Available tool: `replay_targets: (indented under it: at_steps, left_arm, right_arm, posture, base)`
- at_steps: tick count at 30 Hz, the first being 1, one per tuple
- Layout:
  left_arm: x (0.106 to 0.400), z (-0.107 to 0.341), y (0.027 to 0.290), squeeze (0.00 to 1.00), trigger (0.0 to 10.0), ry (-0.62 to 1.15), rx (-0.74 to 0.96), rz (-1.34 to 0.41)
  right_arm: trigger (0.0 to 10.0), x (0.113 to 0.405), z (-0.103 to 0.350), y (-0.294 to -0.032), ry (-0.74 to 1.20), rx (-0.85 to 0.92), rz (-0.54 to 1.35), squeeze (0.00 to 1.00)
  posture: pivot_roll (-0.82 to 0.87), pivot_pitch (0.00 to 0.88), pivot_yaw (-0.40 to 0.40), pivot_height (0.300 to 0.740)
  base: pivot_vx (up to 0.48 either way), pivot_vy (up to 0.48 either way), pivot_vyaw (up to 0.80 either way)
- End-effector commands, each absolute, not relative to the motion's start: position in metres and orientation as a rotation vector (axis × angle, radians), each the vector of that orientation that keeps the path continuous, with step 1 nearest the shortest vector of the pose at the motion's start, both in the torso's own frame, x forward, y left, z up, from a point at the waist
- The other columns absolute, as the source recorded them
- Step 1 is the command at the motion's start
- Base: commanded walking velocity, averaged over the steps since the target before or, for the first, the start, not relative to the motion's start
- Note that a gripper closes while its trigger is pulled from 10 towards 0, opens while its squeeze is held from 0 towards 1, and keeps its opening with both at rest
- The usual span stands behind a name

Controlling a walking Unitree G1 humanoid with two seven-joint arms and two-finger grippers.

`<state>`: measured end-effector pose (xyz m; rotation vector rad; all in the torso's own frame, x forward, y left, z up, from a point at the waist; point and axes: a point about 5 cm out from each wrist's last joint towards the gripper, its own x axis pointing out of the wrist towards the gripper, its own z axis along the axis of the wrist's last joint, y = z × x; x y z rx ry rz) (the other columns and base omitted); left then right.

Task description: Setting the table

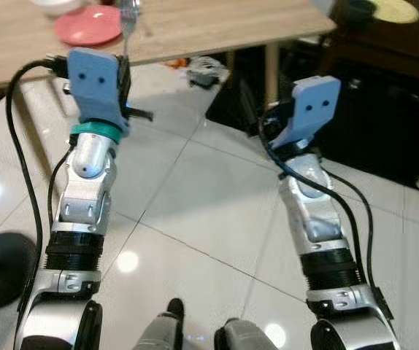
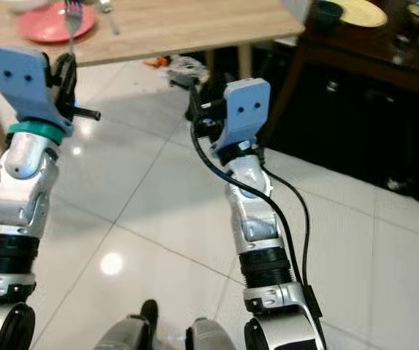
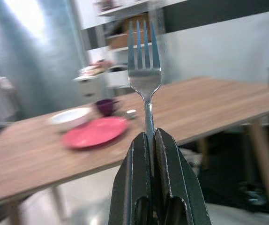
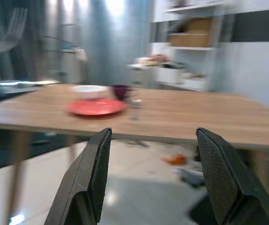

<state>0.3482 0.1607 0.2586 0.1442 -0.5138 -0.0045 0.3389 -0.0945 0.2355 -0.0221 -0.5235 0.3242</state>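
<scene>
Your left gripper point(image 3: 153, 140) pinched the fork point(image 3: 145, 70) upright, tines up; the red plate point(image 3: 95, 132) lay ahead; your right gripper point(image 4: 153, 173) stood spread.

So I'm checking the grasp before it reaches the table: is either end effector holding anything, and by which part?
The left end effector holds a fork by its handle, tines up. The right end effector is open and holds nothing.

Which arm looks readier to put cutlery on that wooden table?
Probably the left. Its left gripper is shut on a fork, raised toward the table near the red plate. The right gripper is open, holding nothing.
</scene>
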Motion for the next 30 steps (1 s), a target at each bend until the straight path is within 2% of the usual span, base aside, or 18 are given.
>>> replay_targets:
  at_steps: [1,6,30]
  left_arm:
    - [0.3496,0.2547,0.1622,0.0,10.0,-0.499,0.161,0.025]
    - [0.3525,0.2533,0.1693,0.0,10.0,-0.48,0.16,0.091]
    - [0.3542,0.2549,0.1697,0.0,10.0,-0.481,0.165,0.106]
  right_arm:
    - [10.0,0.3362,0.236,-0.098,-0.541,-0.006,0.318,0.0]
    - [10.0,0.3355,0.2374,-0.098,-0.55,0.015,0.315,0.0]
    - [10.0,0.3342,0.2373,-0.0963,-0.554,0.008,0.321,0.0]
  posture:
    - [-0.04,0.072,0.054,0.74]
    - [-0.04,0.074,0.055,0.74]
    - [-0.04,0.081,0.056,0.74]
  base:
    - [0.0,0.0,0.78]
    - [0.435,0.0,0.0]
    - [0.469,0.0,0.0]
